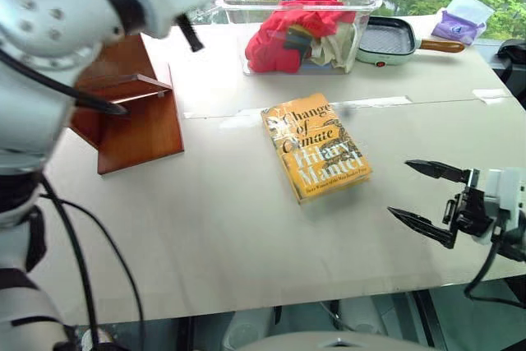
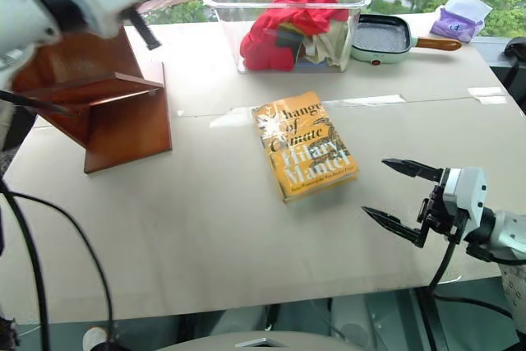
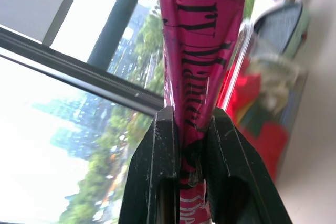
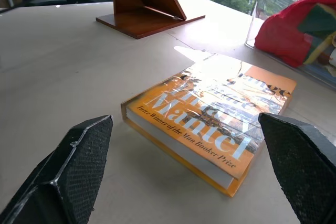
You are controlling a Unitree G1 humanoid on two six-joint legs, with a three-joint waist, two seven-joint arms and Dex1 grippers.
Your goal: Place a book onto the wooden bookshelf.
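A pale grey table [image 1: 246, 228] carries the reddish-brown polished wooden bookshelf [image 1: 131, 117] at its left side. A clear plastic bin [image 1: 304, 6] of red cloth stands at the far edge, and a yellow-orange paperback [image 1: 316, 147] lies flat near the middle. The bright pink glossy book [image 3: 197, 51] is off the table, pinched edge-on between the left gripper's [image 3: 191, 145] closed black fingers, high up to the right of the bookshelf. The right gripper [image 2: 403, 195] hovers just right of the yellow-orange paperback, fingers spread wide, empty.

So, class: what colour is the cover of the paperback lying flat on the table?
Yellow-orange paperback; right wrist view.
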